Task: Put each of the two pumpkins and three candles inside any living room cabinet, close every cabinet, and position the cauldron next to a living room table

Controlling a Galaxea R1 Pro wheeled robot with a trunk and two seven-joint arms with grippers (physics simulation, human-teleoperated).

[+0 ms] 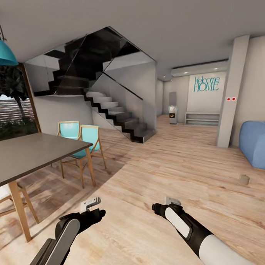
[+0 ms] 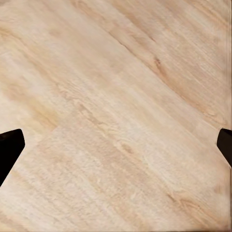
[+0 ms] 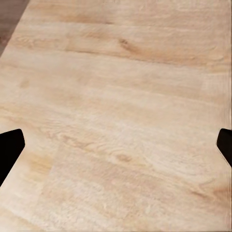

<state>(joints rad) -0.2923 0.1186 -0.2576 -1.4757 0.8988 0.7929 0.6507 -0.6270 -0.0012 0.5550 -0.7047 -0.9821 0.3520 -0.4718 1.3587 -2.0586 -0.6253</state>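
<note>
A wood floor [image 1: 157, 177] stretches ahead. 1 stubby beige candle [image 1: 244, 179] stands upright on it — long axis vertical — near a blue sofa [image 1: 258, 142]. Left gripper [image 1: 90, 204] and right gripper [image 1: 172, 201] hang spread wide, holding nothing. Risk: driving on could clip the dining table [image 1: 29, 152] or topple the candle.

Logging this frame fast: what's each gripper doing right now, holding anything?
Left gripper: open, empty, over bare wooden floor.
Right gripper: open, empty, also over the floor.
</note>
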